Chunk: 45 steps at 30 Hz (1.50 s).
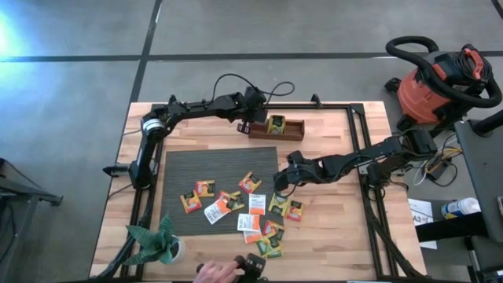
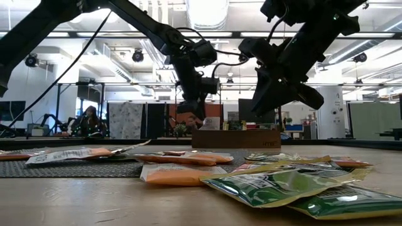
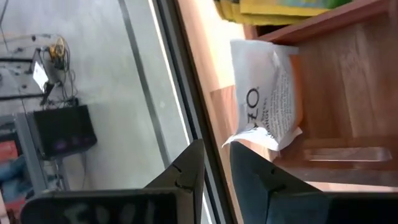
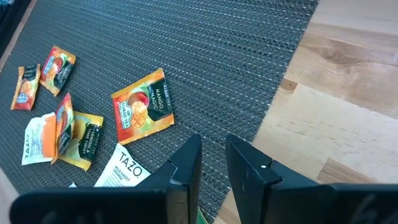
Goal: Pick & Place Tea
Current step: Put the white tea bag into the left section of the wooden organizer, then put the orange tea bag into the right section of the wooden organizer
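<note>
The left arm's jaws [image 3: 214, 165] stand slightly parted and empty, a white paper tea packet [image 3: 267, 93] just ahead of them in the brown wooden box [image 3: 348, 74]. The right arm's jaws [image 4: 211, 158], narrowly parted and empty, hover over the grey woven mat [image 4: 236, 56], with a yellow mango tea packet [image 4: 142, 104] just ahead.

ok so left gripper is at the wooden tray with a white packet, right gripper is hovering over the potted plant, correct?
Not quite. The left gripper is at the wooden tray with a white packet. But the right gripper hovers over the grey mat's right edge, near the scattered packets, not the potted plant, which sits at the table's front-left corner. The high view shows it.
</note>
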Motion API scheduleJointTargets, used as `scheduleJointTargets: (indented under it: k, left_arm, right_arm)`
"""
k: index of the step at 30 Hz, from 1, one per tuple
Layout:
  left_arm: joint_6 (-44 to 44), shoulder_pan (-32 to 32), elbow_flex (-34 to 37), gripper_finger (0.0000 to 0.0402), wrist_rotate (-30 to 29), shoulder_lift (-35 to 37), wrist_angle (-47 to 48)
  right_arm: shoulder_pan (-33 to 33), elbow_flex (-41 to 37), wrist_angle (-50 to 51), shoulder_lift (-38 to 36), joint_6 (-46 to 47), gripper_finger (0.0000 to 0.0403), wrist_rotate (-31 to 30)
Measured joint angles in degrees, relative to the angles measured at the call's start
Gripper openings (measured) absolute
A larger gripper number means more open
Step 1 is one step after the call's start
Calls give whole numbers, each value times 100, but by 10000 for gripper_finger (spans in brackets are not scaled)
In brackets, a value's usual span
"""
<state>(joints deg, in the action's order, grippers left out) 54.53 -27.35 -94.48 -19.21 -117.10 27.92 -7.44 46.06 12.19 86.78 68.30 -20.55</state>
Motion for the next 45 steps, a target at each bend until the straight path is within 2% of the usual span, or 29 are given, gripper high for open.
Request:
scheduleJointTargets:
  k: [3,9,12,16,19,23,25,27,29,37,45]
  left_arm:
    - [-114,3,0,73,-109,1,1]
    - [-355,85,-2,73,-928,17,21]
    - [-787,125,-2,73,-850,142,278]
    - [-1786,197,0,73,14,506,1126]
    - [-2681,197,19,73,1323,845,1997]
    - [-3621,237,343,73,3368,1263,2510]
    - [-3926,341,624,73,4061,1459,2486]
    - [-4015,499,991,73,4471,1676,2514]
    - [-4077,700,1386,73,4635,1895,2455]
    - [-4457,1727,3188,70,4672,2552,1706]
    - [-5168,2184,3960,69,4615,2735,1484]
  right_arm:
    - [0,-6,-2,0,1,72,-1]
    - [0,-11,0,0,3,72,-1]
    - [0,-11,-2,0,3,72,-1]
    - [0,-11,-3,0,3,72,1]
    - [0,-11,-4,0,5,72,3]
    - [0,-11,-16,0,3,72,58]
    - [15,-11,-40,0,-38,72,156]
    - [40,-11,-59,0,-93,72,292]
    - [64,-11,-64,0,-102,72,415]
    - [90,-13,-402,0,-95,73,780]
    - [90,-7,-721,0,-22,73,926]
